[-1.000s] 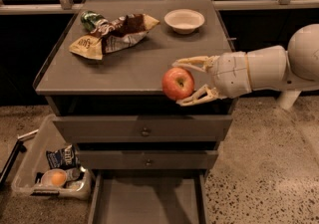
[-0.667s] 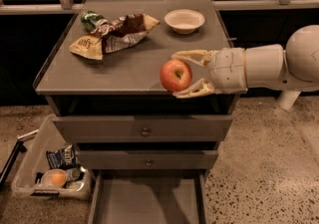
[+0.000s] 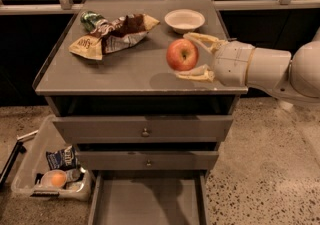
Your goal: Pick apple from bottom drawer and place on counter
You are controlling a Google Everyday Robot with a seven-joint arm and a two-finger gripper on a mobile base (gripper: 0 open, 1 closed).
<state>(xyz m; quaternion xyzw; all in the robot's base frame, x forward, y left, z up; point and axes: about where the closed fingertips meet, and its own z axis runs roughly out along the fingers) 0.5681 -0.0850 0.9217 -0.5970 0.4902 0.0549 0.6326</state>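
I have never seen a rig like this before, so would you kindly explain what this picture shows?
This is one camera view, looking down at the front of a grey drawer cabinet; where the camera sits is not known. The white arm reaching in from the right belongs to a mobile robot. Its two-fingered claw is shut on a red apple, held over the counter and not yet set down. On the counter lie crumpled snack bags and a small white bowl. The bottom drawer is pulled open; the two upper drawers are shut. A plastic bin stands on the floor at left.
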